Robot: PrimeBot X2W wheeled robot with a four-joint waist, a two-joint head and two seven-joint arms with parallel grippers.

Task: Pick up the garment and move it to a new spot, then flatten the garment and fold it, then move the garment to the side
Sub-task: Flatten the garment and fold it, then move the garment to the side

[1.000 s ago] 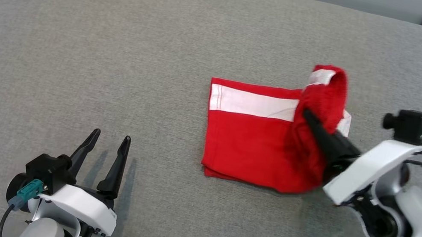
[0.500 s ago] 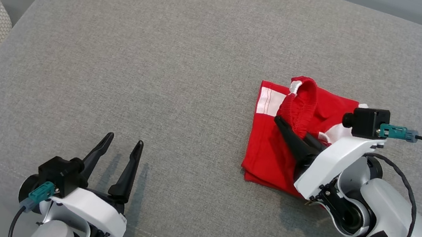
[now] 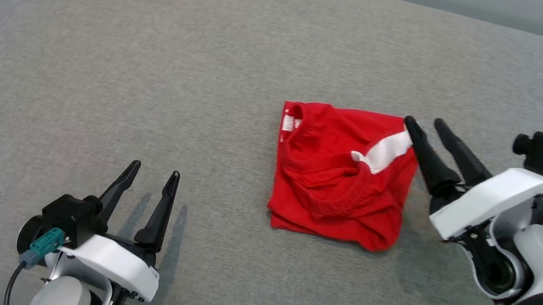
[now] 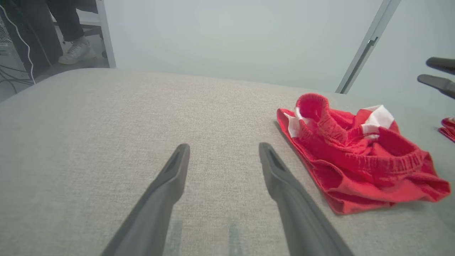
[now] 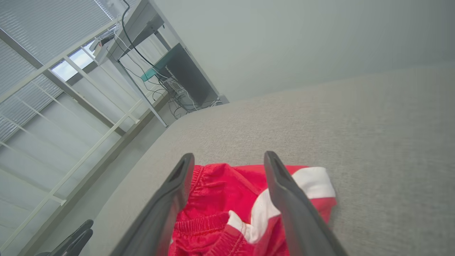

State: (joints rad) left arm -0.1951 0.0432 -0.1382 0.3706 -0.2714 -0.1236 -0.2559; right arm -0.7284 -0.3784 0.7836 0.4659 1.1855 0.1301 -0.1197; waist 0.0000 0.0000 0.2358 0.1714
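right of centre on the grey cushion [image 3: 156, 43]: the red garment [image 3: 339, 178], folded into a rough, lumpy square, elastic waistband bunched on top, white stripe turned up at the far right corner. reads as a fold laid down but not smoothed, with the move to the side not yet begun. too puckered to call neat.

just right of it, the right gripper [image 3: 425, 122], fingers spread well apart, pointing far and left, clamped on nothing. in the head view, one fingertip over the garment's far right corner. from the left wrist view, raised clear above the cloth, so probably no contact, though hard to say for certain. placed, by the look of it, either to press the lumps flat or to take a fresh hold on the right edge for carrying aside.

near left, well apart from the garment, the left gripper [image 3: 155, 170], fingers likewise wide apart, empty, low over bare cushion, pointing far. seemingly parked out of the way, leaving the work to the other arm, yet aimed to reach across if needed for a second hold.
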